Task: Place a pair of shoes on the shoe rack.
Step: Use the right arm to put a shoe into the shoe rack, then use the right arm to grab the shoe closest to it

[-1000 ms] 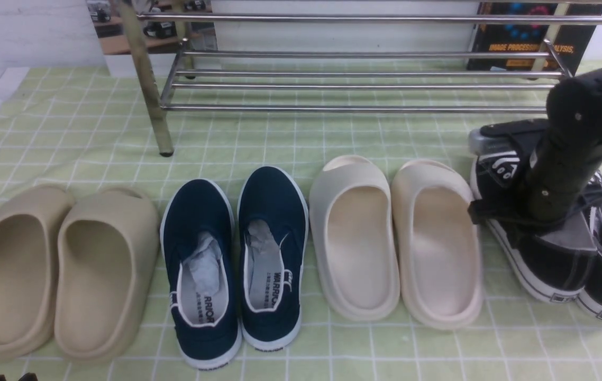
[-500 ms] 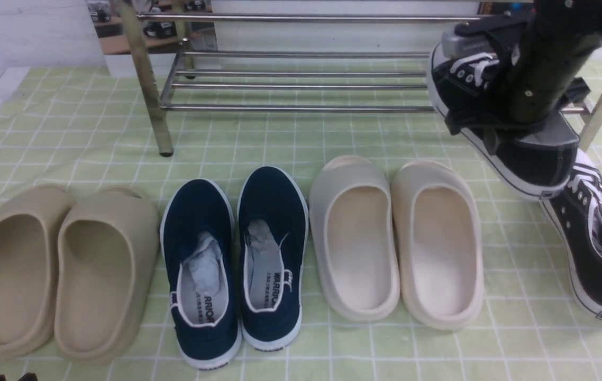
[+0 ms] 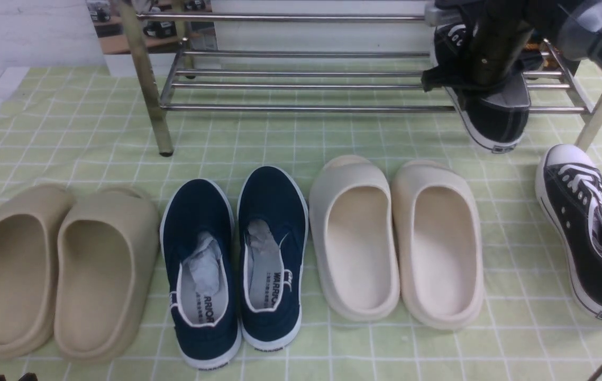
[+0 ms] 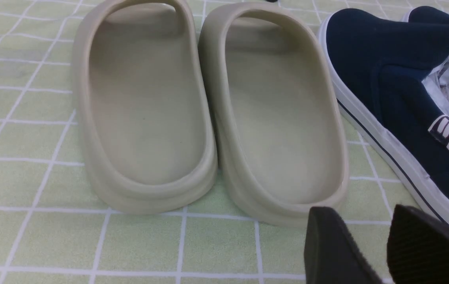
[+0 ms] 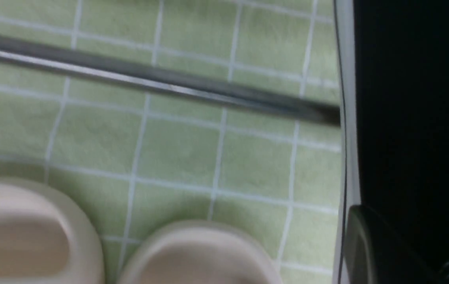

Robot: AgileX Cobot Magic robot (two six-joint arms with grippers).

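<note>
Two black lace-up sneakers are apart from each other: the lifted sneaker (image 3: 496,119) hangs in the right claw (image 3: 478,76) at the right end of the shoe rack (image 3: 301,107), and the second sneaker (image 3: 586,227) lies on the green checked cloth (image 3: 258,137) that covers the counter. The right claw is clamped on the lifted sneaker near its opening, with the arm hiding most of the grip in the front view. This sneaker is tilted, its toe up toward the back of the rack and its heel hanging low over the front chrome tubes; whether its sole touches a tube cannot be told. The right wrist view shows its black side and white sole strip close beside one dark finger (image 5: 378,248), with a blurred rack tube running across the cloth below. The second sneaker rests on its sole, its white toe cap pointing at the rack, near the rack's right front leg (image 3: 593,116). In a row to its left stand cream slides (image 3: 396,238), navy slip-ons (image 3: 235,264) stuffed with paper, and tan slides (image 3: 63,270). The left claw (image 4: 374,240) hovers low over the cloth just in front of the tan slides, its fingers spread with nothing between them.
</note>
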